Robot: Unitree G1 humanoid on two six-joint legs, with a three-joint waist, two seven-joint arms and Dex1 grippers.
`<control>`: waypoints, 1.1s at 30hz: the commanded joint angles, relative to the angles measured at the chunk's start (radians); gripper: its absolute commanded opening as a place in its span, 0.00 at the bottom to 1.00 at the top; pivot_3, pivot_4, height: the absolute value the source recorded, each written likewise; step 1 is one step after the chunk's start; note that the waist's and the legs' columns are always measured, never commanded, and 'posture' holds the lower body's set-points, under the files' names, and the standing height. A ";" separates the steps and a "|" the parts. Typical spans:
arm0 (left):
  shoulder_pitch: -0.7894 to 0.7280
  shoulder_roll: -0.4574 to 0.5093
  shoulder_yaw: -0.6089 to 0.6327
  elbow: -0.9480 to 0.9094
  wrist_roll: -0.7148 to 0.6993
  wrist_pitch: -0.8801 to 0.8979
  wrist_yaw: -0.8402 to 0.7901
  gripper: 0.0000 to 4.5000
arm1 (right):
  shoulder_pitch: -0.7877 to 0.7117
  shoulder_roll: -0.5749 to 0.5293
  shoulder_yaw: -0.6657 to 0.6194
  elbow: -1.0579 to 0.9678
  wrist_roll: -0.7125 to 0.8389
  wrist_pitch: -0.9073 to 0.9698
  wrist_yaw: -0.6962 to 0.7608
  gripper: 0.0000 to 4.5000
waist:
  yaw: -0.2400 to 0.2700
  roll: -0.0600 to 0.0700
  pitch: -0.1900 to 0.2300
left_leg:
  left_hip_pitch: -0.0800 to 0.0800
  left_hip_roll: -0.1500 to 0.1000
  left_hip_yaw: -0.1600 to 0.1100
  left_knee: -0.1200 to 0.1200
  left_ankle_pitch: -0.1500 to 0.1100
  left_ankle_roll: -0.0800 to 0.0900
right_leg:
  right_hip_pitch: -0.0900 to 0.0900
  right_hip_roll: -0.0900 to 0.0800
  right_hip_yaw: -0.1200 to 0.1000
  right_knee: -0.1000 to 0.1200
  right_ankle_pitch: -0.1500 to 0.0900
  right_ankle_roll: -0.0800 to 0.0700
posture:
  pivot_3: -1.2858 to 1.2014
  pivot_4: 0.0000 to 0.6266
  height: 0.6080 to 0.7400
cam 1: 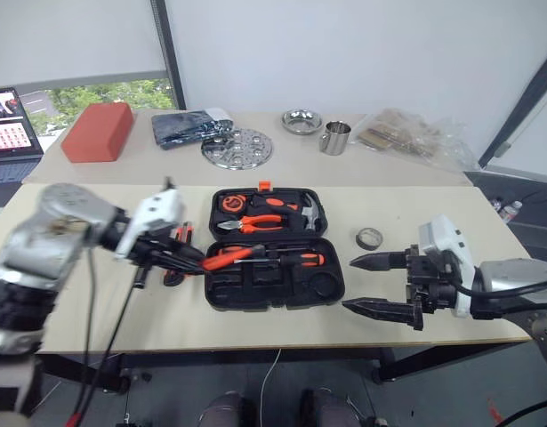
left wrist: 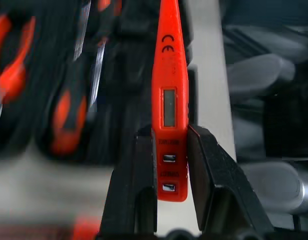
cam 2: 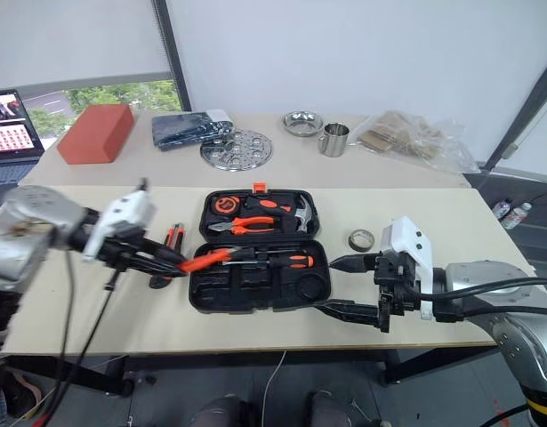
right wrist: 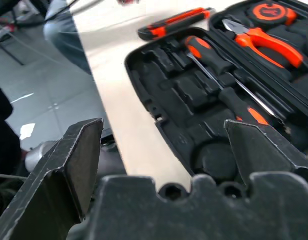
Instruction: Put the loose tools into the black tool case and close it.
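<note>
The black tool case [cam 1: 275, 247] lies open mid-surface, holding pliers [cam 1: 255, 222], a hammer [cam 1: 310, 212] and two screwdrivers [cam 1: 295, 258]. The left gripper [left wrist: 170, 165] is clamped on the red tester screwdriver [left wrist: 169, 100] at the case's left edge. The right gripper [cam 1: 375, 283] is spread wide, empty. Utility knife [right wrist: 174, 22] and tape roll [cam 1: 369, 237] remain outside; closing is pending.

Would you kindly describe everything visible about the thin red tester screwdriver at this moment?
The thin red tester screwdriver is a slim body of what looks like glossy red plastic, with a small grey display window, two little buttons near its rear end and a CE mark. The left gripper clamps its rear end between black fingers. It points toward the open black tool case, above the case's left edge.
</note>
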 commanded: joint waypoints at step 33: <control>-0.144 -0.165 -0.045 0.310 -0.043 -0.087 -0.047 0.58 | 0.168 0.070 -0.124 -0.145 0.091 -0.029 -0.210 1.00 | -0.003 0.001 -0.001 | -0.005 0.000 -0.003 0.005 -0.001 0.007 | -0.002 -0.002 0.000 -0.001 0.005 -0.003 | 0.52 0.24 0.95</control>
